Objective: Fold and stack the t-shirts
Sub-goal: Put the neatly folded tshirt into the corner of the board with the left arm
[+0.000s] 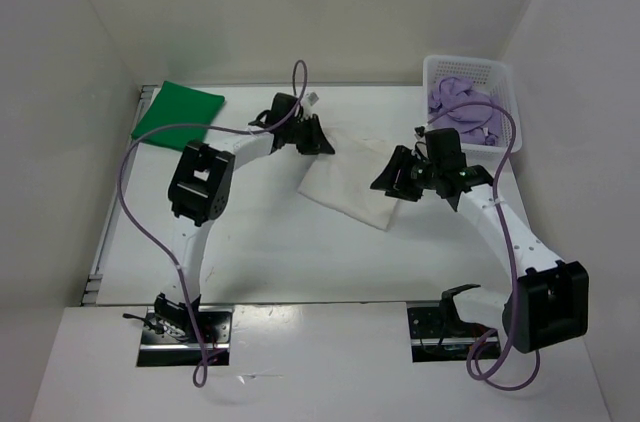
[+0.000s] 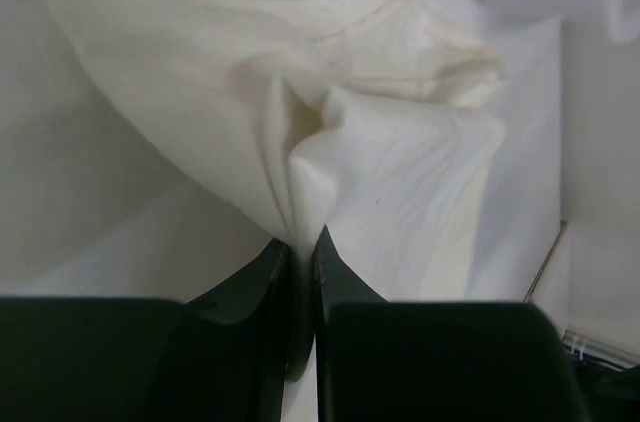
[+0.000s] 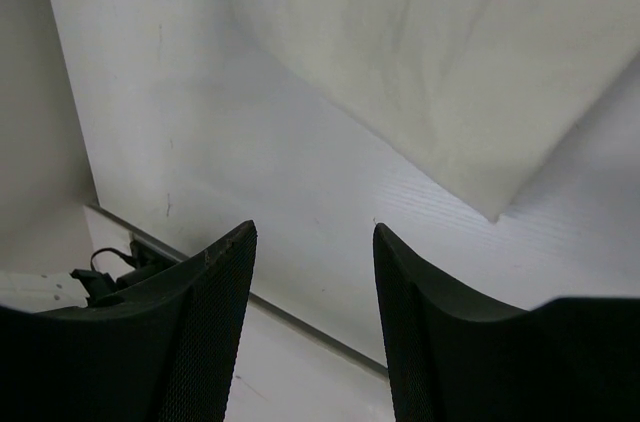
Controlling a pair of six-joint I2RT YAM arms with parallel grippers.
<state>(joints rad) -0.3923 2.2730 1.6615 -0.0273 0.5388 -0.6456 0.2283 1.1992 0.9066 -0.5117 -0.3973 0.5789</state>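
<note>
A white surface enclosed by pale walls is seen from above, with two black and white robot arms reaching in from the near edge.

Three t-shirts are spread across the scene. A green t-shirt is laid flat and folded at the far left corner of the surface. A white-cream t-shirt is spread near the middle, between the two arms. A purple t-shirt is bundled inside a white lattice basket, which is placed at the far right corner.

The left hand is positioned at the far left edge of the white-cream t-shirt. In the left wrist view, its two black fingers are drawn almost together and clamped on a raised fold of the cream cloth. The cloth is puckered and creased where it is pinched, and a stitched edge can be made out just beyond the fold. Part of the basket is visible at the upper right of that view.

The right hand is held at the right edge of the same t-shirt. In the right wrist view, its fingers are set well apart, with only bare surface seen between them. One corner of the cream cloth is seen ahead of the fingertips, lying flat. The fingertips do not touch the surface.
</note>
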